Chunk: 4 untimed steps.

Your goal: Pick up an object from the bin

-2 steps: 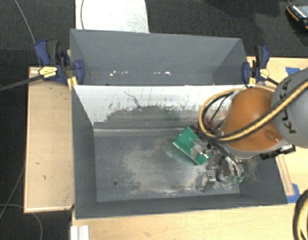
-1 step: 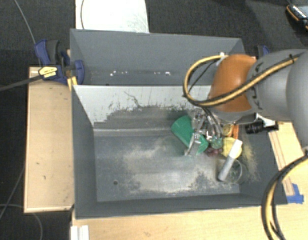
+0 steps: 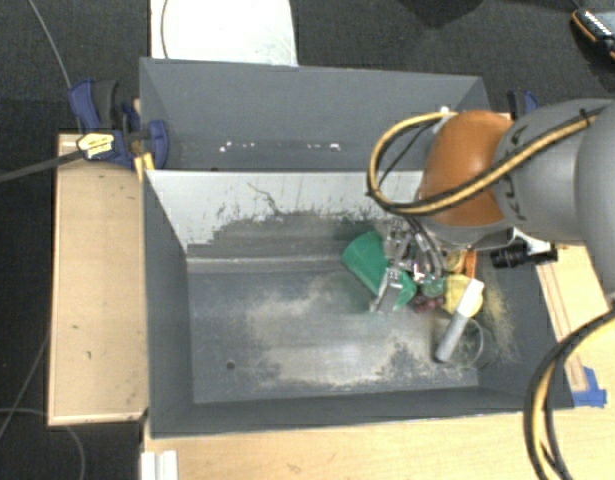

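My gripper (image 3: pixel 395 290) reaches down into the right half of the bin, under the orange wrist cover. Its metal fingers stand right against a green cup-like thing (image 3: pixel 366 258) that lies tilted near the bin's back wall. Just to the right of the fingers lies a small heap: a little green and dark red piece (image 3: pixel 430 290), a yellow piece (image 3: pixel 459 290) and a white and grey marker-like stick (image 3: pixel 457 326) pointing toward the front. Whether anything sits between the fingers I cannot make out.
A clear round ring (image 3: pixel 474 342) lies by the stick near the bin's right wall. An orange bit (image 3: pixel 469 262) shows by the right wall behind the heap. The bin's left half and front floor show bare scuffed metal.
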Each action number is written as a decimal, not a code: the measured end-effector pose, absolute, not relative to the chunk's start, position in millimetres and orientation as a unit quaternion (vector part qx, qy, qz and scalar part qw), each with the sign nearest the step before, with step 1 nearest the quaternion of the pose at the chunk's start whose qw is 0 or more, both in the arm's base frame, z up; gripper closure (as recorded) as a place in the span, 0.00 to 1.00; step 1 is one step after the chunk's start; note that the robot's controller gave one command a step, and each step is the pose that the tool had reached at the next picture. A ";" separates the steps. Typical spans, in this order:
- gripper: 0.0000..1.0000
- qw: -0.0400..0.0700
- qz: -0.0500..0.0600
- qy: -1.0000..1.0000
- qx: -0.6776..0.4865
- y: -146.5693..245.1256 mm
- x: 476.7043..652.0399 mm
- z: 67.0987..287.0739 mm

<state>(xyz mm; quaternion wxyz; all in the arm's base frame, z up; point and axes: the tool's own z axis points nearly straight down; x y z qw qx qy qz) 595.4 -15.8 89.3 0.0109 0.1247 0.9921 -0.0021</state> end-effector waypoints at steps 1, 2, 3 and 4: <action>0.00 0.012 0.000 0.970 0.244 -15.3 593.8 103.7; 0.00 0.024 -0.006 0.983 0.181 -15.8 597.1 82.1; 1.00 0.015 -0.003 0.947 0.320 -18.1 592.5 76.2; 1.00 0.015 -0.003 0.948 0.319 -18.1 592.5 76.1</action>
